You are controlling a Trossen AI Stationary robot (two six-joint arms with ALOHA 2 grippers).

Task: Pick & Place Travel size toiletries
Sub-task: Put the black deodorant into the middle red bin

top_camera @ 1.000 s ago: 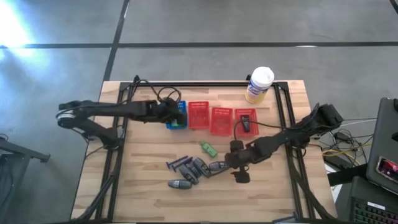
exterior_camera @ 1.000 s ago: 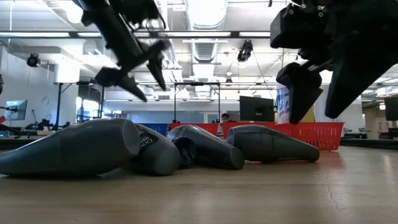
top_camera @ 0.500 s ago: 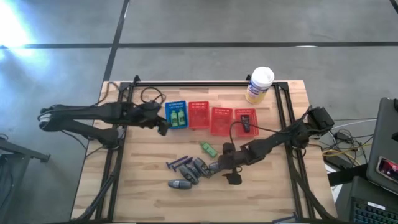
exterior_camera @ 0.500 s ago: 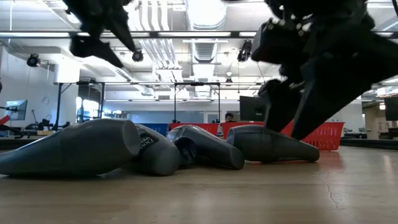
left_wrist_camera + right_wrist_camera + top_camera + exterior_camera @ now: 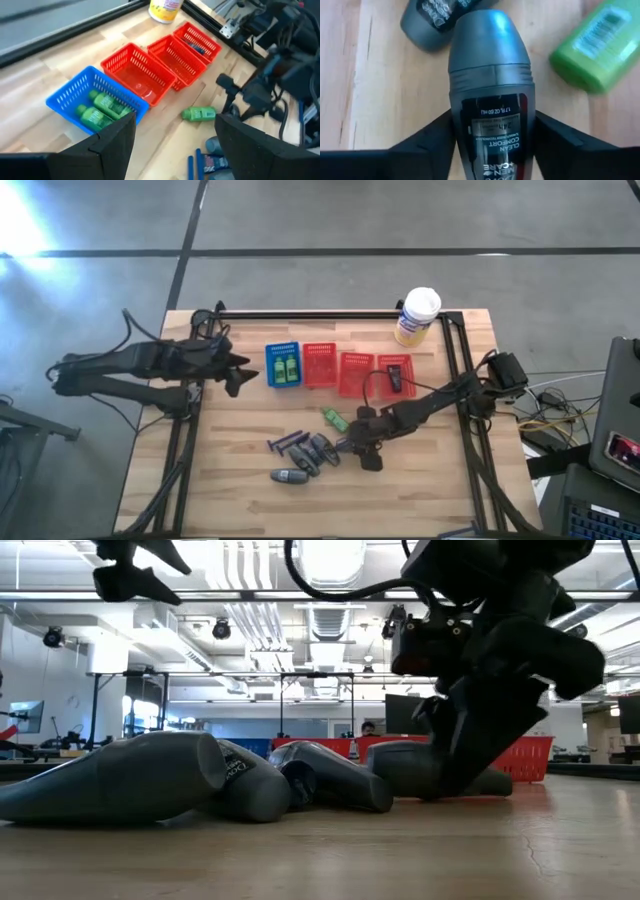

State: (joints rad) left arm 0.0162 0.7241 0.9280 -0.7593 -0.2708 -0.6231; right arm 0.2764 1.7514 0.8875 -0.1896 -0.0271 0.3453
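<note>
Right gripper (image 5: 358, 450) has descended since a second ago onto the grey deodorant (image 5: 492, 95) at the pile's 3 o'clock edge; its fingers (image 5: 427, 140) flank the body, apparently not yet clamped, though contact is hard to judge. A green bottle (image 5: 334, 419) lies just beside, at 12 o'clock. Left gripper (image 5: 236, 375), fingers apart and empty, has withdrawn towards 9 o'clock from the blue basket (image 5: 270, 352), which holds two green bottles (image 5: 99, 108): one delivery done, next pickup beginning.

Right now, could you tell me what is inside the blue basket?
The blue basket holds two small green bottles lying side by side. The left gripper's finger covers the basket's near corner, so anything there is hidden.
</note>
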